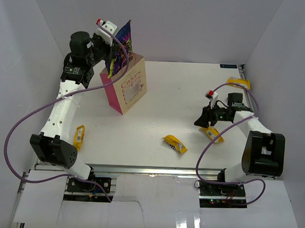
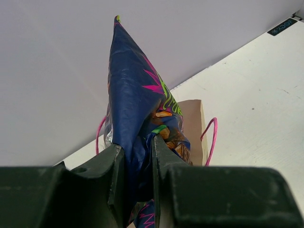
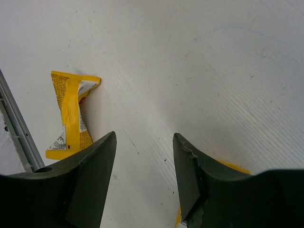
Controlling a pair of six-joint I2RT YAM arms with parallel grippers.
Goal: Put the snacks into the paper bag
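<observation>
Purple-blue foil marks the cookie bag (image 1: 124,40), which stands on end, its top corner high in the air and its lower end down at the mouth of the paper bag (image 1: 127,90); how deep it reaches inside cannot be told. The left gripper (image 2: 138,156) has its fingers drawn narrow and pinched on the cookie bag's side, with creased foil between them, just above the paper bag's opening. The paper bag stands upright at the far left of the table (image 1: 194,80), showing a beige front with pink lettering and a pink side. A thin pink handle (image 2: 212,137) loops up beside the foil. The right gripper (image 3: 145,142) hangs low over the table on the right, fingers partly open with nothing between them. Four yellow bars lie on the table outside the paper bag: one (image 1: 174,144) near the middle of the front edge, one (image 1: 79,137) beside the left arm (image 1: 59,116), one (image 1: 212,134) just beside the right gripper, and one (image 1: 240,82) at the far right edge. In the right wrist view one bar lies flat ahead and left of the fingers, near a metal rail (image 3: 16,128), and a yellow corner of another shows beneath the right-hand finger.
</observation>
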